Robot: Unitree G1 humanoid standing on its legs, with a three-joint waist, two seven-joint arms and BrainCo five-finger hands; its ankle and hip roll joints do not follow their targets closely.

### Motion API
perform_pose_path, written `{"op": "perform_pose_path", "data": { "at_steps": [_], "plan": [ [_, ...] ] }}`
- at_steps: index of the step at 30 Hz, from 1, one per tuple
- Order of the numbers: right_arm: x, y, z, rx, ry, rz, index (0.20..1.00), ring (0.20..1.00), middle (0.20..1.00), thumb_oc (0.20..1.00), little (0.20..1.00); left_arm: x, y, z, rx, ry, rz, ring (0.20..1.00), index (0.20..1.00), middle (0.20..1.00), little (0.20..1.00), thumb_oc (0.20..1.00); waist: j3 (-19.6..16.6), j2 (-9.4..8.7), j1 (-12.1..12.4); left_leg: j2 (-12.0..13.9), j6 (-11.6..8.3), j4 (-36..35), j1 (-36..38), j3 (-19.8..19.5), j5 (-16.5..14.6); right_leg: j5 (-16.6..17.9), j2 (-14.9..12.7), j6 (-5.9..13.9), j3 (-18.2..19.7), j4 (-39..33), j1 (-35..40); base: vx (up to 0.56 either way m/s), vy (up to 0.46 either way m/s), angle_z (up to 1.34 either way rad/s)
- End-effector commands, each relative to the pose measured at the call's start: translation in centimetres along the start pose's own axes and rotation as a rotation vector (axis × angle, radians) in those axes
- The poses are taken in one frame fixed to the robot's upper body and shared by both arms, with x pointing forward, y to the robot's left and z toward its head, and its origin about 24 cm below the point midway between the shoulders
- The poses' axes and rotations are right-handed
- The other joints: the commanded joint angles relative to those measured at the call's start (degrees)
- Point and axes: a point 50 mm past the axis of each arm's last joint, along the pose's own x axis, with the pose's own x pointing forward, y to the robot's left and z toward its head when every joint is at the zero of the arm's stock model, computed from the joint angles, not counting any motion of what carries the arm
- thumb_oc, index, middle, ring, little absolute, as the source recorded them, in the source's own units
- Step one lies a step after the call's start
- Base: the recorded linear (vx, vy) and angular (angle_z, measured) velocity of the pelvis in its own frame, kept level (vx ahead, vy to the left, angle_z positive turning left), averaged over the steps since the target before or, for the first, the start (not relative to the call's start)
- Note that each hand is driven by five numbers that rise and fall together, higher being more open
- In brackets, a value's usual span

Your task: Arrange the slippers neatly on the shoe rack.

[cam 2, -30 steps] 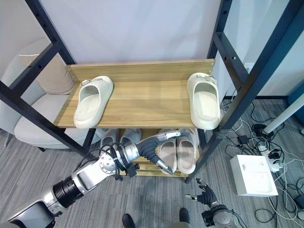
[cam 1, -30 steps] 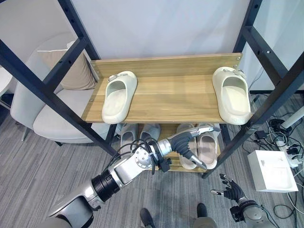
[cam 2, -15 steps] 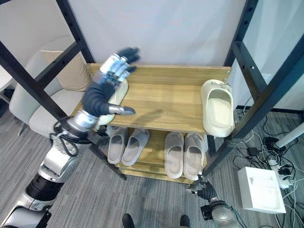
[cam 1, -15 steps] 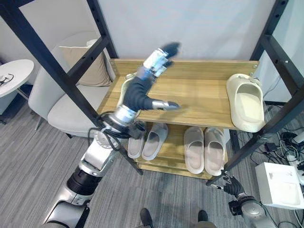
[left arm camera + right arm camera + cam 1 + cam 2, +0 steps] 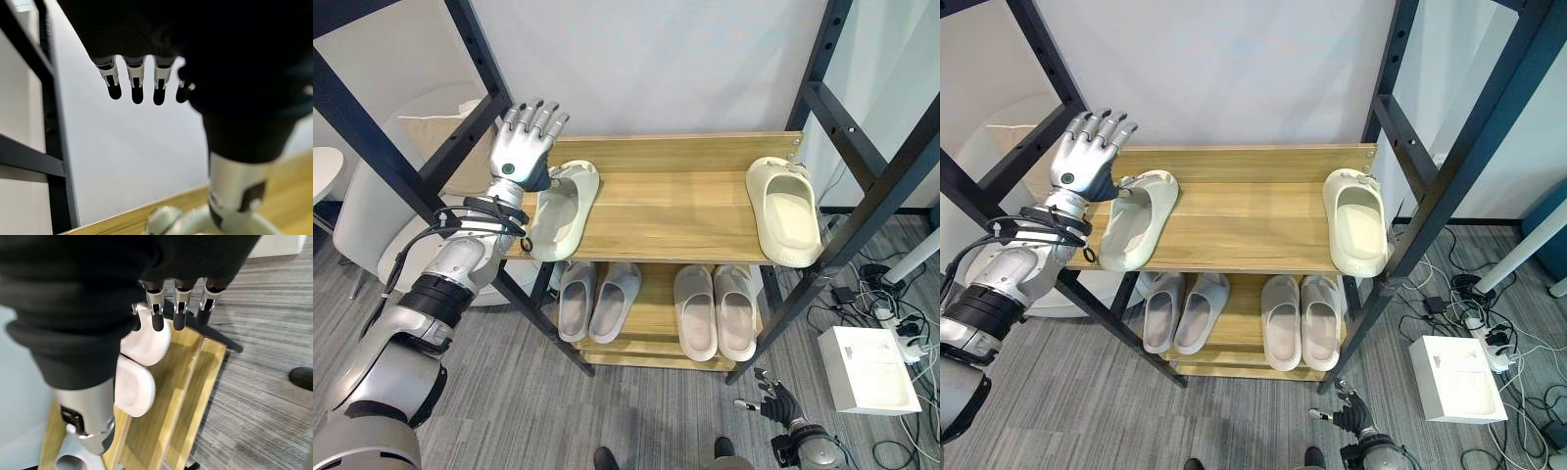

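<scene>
Wood-grain shoe rack carries smooth moulded slippers; left hand hovers, fingers spread, grasping nothing.

Top shelf: one slipper at the left end, one slipper at the right end, well apart. Lower shelf: two pairs side by side, left pair and right pair. Left hand raised just left of the left slipper. Right hand low near the floor, before the rack's right post.

No readable text, label or number, as far as visible.
</scene>
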Motion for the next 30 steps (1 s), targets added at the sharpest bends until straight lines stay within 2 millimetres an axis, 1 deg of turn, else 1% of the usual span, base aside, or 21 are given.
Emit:
{"op": "perform_pose_path", "data": {
  "at_steps": [1, 4, 6, 9, 11, 12, 13, 14, 19, 21, 24, 26, 27, 28, 29, 30],
  "plan": [
    [0.7, -0.2, 3.5, 0.009, -0.167, -0.017, 1.0, 1.0, 1.0, 1.0, 1.0, 2.0, 2.5, -3.2, 0.153, 0.117, 0.106, 1.0, 1.0, 1.0, 1.0, 1.0, 0.56, -2.15, 0.64, 3.06, -4.33, -0.35, 5.95, -1.45, -7.88, 1.8, -3.59, 5.37, -0.37, 0.88, -3.58, 0.02, 0.014, -0.15],
    [0.5, -0.5, 3.6, 0.011, -0.181, -0.026, 1.0, 1.0, 1.0, 1.0, 1.0, 2.3, 1.6, -3.6, 0.18, 0.148, 0.044, 1.0, 1.0, 1.0, 1.0, 1.0, 0.7, -2.2, 0.15, 3.07, -4.3, -0.35, 5.73, -1.08, -7.88, 1.96, -3.62, 5.52, -0.12, 0.9, -4.15, 0.01, 0.01, -0.06],
    [0.5, -0.5, 3.8, 0.012, -0.187, -0.028, 1.0, 1.0, 1.0, 1.0, 1.0, 2.4, 1.4, -3.7, 0.18, 0.156, 0.027, 1.0, 1.0, 1.0, 1.0, 1.0, 0.77, -2.2, 0.07, 3.11, -4.28, -0.35, 5.67, -0.94, -7.89, 2.06, -3.62, 5.59, 0.01, 0.98, -4.43, 0.0, 0.006, -0.05],
    [0.5, -0.5, 3.9, 0.01, -0.194, -0.029, 1.0, 1.0, 1.0, 1.0, 1.0, 2.2, 0.6, -4.0, 0.184, 0.18, -0.016, 1.0, 1.0, 1.0, 1.0, 1.0, 0.84, -2.22, -0.3, 3.12, -4.25, -0.35, 5.68, -0.71, -7.91, 2.18, -3.58, 5.61, 0.3, 1.01, -4.79, 0.01, 0.003, -0.1],
    [0.5, -0.6, 4.1, 0.006, -0.202, -0.029, 1.0, 1.0, 1.0, 1.0, 1.0, 2.4, 0.4, -4.1, 0.19, 0.184, -0.031, 1.0, 1.0, 1.0, 1.0, 1.0, 0.89, -2.19, -0.42, 3.17, -4.24, -0.35, 5.67, -0.64, -7.93, 2.22, -3.59, 5.63, 0.42, 0.99, -4.86, 0.0, 0.005, -0.08],
    [0.5, -0.5, 4.1, 0.005, -0.204, -0.029, 1.0, 1.0, 1.0, 1.0, 1.0, 2.4, 0.1, -4.1, 0.194, 0.185, -0.05, 0.576, 0.576, 0.576, 0.576, 0.576, 0.93, -2.17, -0.53, 3.13, -4.21, -0.35, 5.66, -0.6, -7.93, 2.24, -3.52, 5.63, 0.61, 1.0, -4.99, 0.0, 0.004, -0.04],
    [0.4, -0.6, 4.3, 0.004, -0.211, -0.028, 1.0, 1.0, 1.0, 1.0, 1.0, 2.4, -0.1, -4.3, 0.202, 0.19, -0.069, 0.222, 0.222, 0.222, 0.222, 0.222, 0.95, -2.15, -0.67, 3.1, -4.2, -0.35, 5.64, -0.49, -7.93, 2.3, -3.45, 5.65, 0.79, 0.99, -5.21, 0.0, 0.0, 0.0],
    [0.4, -0.7, 4.4, 0.003, -0.215, -0.028, 1.0, 1.0, 1.0, 1.0, 1.0, 2.4, -0.2, -4.4, 0.202, 0.194, -0.082, 0.2, 0.2, 0.2, 0.2, 0.2, 0.98, -2.16, -0.79, 3.11, -4.21, -0.35, 5.64, -0.38, -7.91, 2.36, -3.42, 5.66, 0.94, 0.96, -5.33, 0.0, 0.0, 0.0],
    [0.3, -0.7, 4.4, 0.011, -0.221, -0.028, 1.0, 1.0, 1.0, 1.0, 1.0, 2.6, -0.5, -4.7, 0.189, 0.203, -0.117, 0.2, 0.2, 0.2, 0.2, 0.2, 1.04, -2.18, -1.31, 3.23, -4.2, -0.35, 5.53, 0.21, -7.86, 2.55, -3.22, 5.71, 1.4, 1.05, -6.02, 0.0, 0.0, -0.03],
    [0.3, -0.7, 4.3, 0.011, -0.218, -0.027, 1.0, 1.0, 1.0, 1.0, 1.0, 2.9, -0.3, -4.6, 0.177, 0.204, -0.107, 0.2, 0.2, 0.2, 0.2, 0.2, 1.05, -2.28, -1.45, 3.25, -4.19, -0.35, 5.5, 0.32, -7.81, 2.59, -3.15, 5.71, 1.51, 1.0, -6.1, 0.0, -0.005, -0.02],
    [0.2, -0.6, 4.2, 0.027, -0.214, -0.03, 1.0, 1.0, 1.0, 1.0, 1.0, 3.3, 0.1, -3.9, 0.153, 0.18, -0.073, 0.2, 0.2, 0.2, 0.2, 0.2, 1.09, -2.34, -1.45, 3.28, -4.18, -0.35, 5.55, 0.24, -7.86, 2.55, -3.07, 5.67, 1.57, 0.9, -6.01, 0.0, -0.01, -0.05],
    [0.2, -0.6, 4.2, 0.027, -0.214, -0.03, 1.0, 1.0, 1.0, 1.0, 1.0, 3.3, 0.1, -3.9, 0.153, 0.18, -0.073, 0.2, 0.2, 0.2, 0.2, 0.2, 1.1, -2.33, -1.46, 3.28, -4.18, -0.35, 5.55, 0.23, -7.86, 2.55, -3.07, 5.67, 1.57, 0.89, -6.0, 0.0, -0.008, -0.05],
    [0.3, -0.5, 4.3, 0.04, -0.215, -0.035, 1.0, 1.0, 1.0, 1.0, 1.0, 4.0, 1.0, -2.3, 0.121, 0.125, -0.021, 0.2, 0.2, 0.2, 0.2, 0.2, 0.97, -2.35, -1.36, 3.31, -4.21, -0.35, 5.66, 0.07, -7.9, 2.39, -3.01, 5.64, 1.44, 0.82, -5.66, 0.0, -0.015, -0.06],
    [0.3, -0.5, 4.3, 0.04, -0.214, -0.035, 1.0, 1.0, 1.0, 1.0, 1.0, 3.9, 1.0, -2.3, 0.121, 0.125, -0.021, 0.2, 0.2, 0.2, 0.2, 0.2, 0.98, -2.33, -1.38, 3.32, -4.21, -0.35, 5.69, 0.06, -7.9, 2.39, -3.01, 5.63, 1.43, 0.8, -5.63, 0.0, -0.018, -0.04],
    [0.3, -0.6, 4.3, 0.042, -0.213, -0.036, 1.0, 1.0, 1.0, 1.0, 1.0, 4.3, 1.3, -1.5, 0.108, 0.094, -0.001, 0.2, 0.2, 0.2, 0.2, 0.2, 0.92, -2.3, -1.36, 3.3, -4.18, -0.35, 5.76, -0.01, -7.95, 2.32, -3.01, 5.61, 1.41, 0.78, -5.48, 0.0, 0.0, 0.0],
    [0.4, -0.6, 4.4, 0.05, -0.215, -0.039, 1.0, 1.0, 1.0, 1.0, 1.0, 4.8, 1.9, 0.3, 0.071, 0.034, 0.032, 0.2, 0.2, 0.2, 0.2, 0.2, 0.82, -2.27, -1.28, 3.29, -4.13, -0.35, 5.89, -0.13, -8.07, 2.22, -3.02, 5.6, 1.38, 0.75, -5.21, 0.0, 0.0, 0.0]
  ]
}}
